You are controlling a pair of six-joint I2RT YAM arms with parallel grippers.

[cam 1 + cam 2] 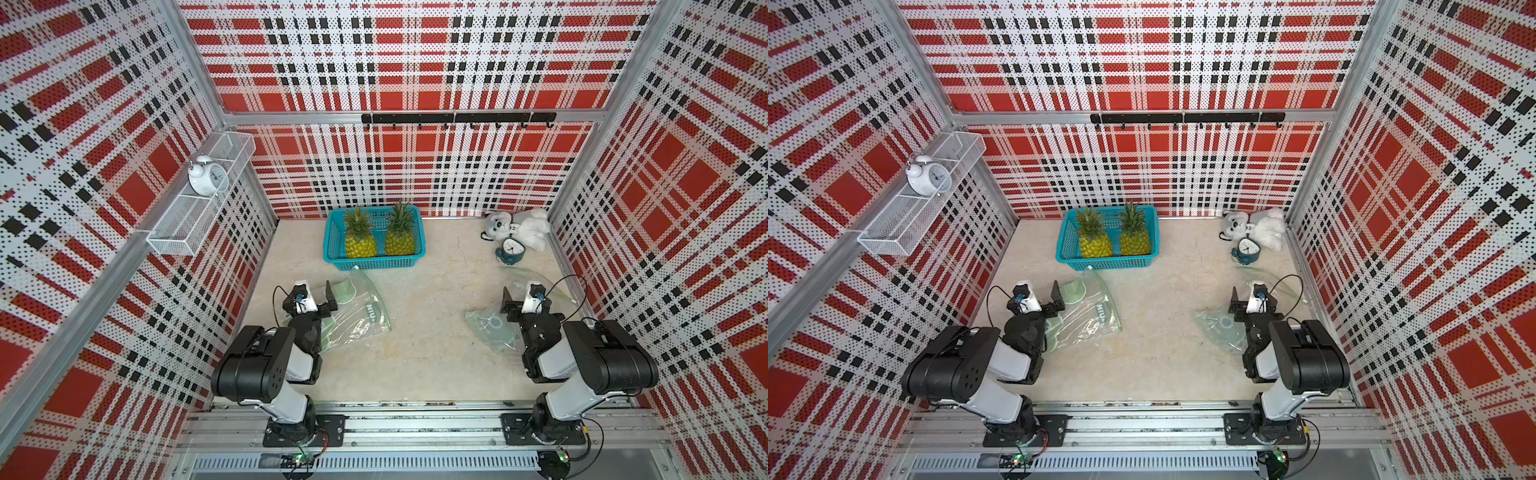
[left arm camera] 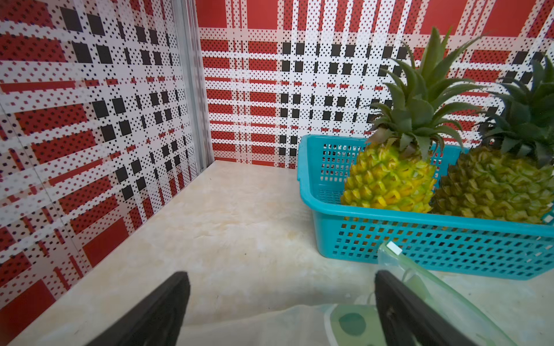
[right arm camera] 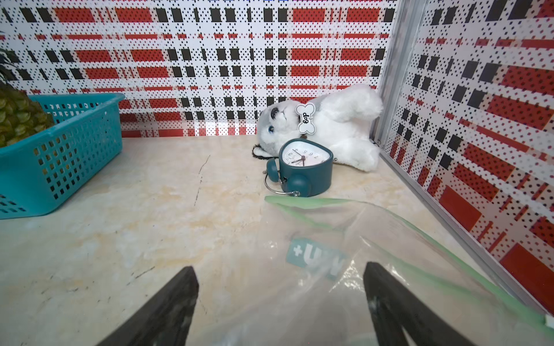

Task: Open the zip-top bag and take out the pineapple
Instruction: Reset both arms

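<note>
Top views: two pineapples stood upright side by side in the teal basket (image 1: 332, 249) at the back of the table, the left pineapple (image 1: 360, 241) yellower than the right pineapple (image 1: 400, 239); both top views agreed on this. An empty zip-top bag (image 1: 361, 309) lay flat in front of the basket on the left side of the table, partly under the left gripper (image 1: 320, 301); a second zip-top bag (image 1: 1219, 328) lay crumpled on the right side, under the right gripper (image 1: 1246, 305). A plush dog (image 1: 519, 228) lay in the far right corner with a dark teal alarm clock (image 1: 510, 251) just in front of it; a white alarm clock (image 1: 928, 176) sat in the wire shelf (image 1: 892, 228) on the left wall.

Left wrist view: the left gripper's fingers (image 2: 156, 311) were spread wide with nothing between them (tabletop and part of the bag visible through the gap); one finger overlapped the bag's edge; the basket and both pineapples stood just beyond.

Right wrist view: the right gripper's fingers (image 3: 168, 308) were likewise spread apart, gripping nothing; the clear bag with green trim lay beneath and between them; the clock lay on its side, touching the plush dog.
</note>
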